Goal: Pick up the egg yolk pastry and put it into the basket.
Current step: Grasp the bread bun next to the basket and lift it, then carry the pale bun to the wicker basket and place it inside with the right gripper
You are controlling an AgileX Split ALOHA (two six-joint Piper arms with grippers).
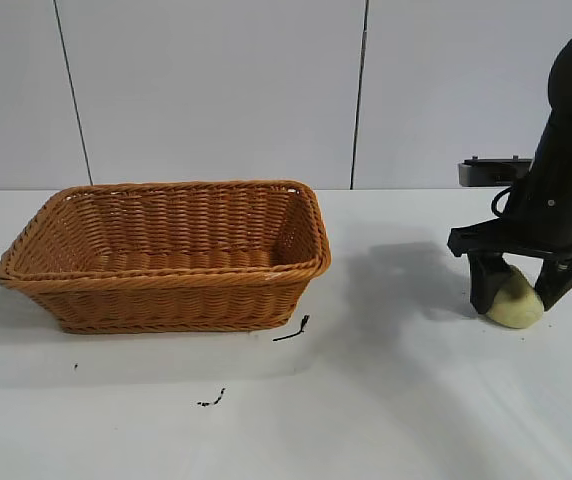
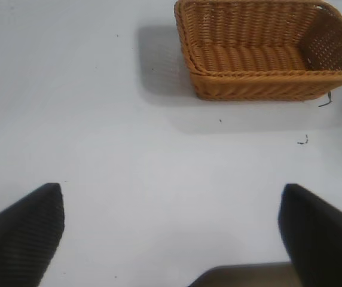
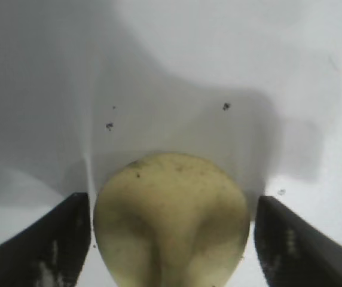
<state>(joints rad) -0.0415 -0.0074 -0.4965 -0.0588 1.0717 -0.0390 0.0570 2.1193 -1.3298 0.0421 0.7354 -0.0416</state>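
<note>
Exterior view: right end effector (image 1: 519, 292) points down at right edge of frame, its two fingers straddling the pastry (image 1: 516, 300) sitting on the white desk (image 1: 386, 400). Right wrist view shows the pastry (image 3: 171, 221) between both fingers (image 3: 45, 245), one side touching, thin gap on the other; whether it is clamped, cannot tell. Basket (image 1: 166, 250) sits left of centre, well apart from the pastry. Left end effector (image 2: 171, 233) hangs spread apart over bare desk, basket (image 2: 266, 51) in the upper right of that wrist view.
</note>
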